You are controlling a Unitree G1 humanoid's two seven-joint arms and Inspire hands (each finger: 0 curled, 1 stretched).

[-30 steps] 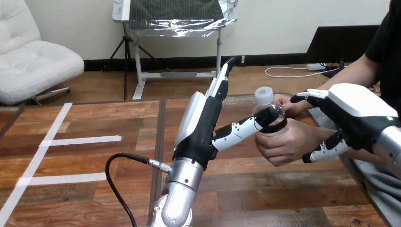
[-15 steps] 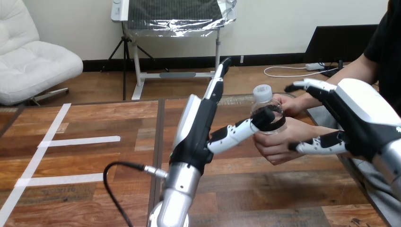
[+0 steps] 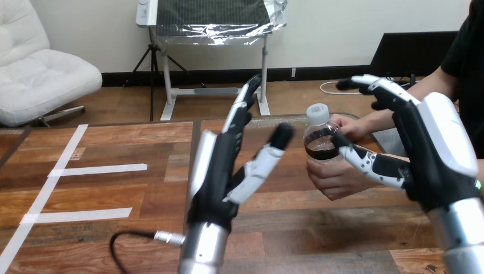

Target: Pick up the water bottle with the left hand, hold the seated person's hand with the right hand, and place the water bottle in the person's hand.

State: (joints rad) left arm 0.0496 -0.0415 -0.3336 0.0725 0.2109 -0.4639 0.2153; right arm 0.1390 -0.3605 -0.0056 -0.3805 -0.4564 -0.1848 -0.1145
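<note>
Above the wooden desk (image 3: 114,194), the clear white-capped plastic water bottle (image 3: 321,140) sits in the person's hand (image 3: 334,178), with the left hand (image 3: 220,171) and right hand (image 3: 434,148) both spread open and empty, best drawn away without nudging it.

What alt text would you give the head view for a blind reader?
A person's hand holds a water bottle over a wooden table. The robot's left hand is open beside it, apart; its right hand is open by the person's hand.
</note>
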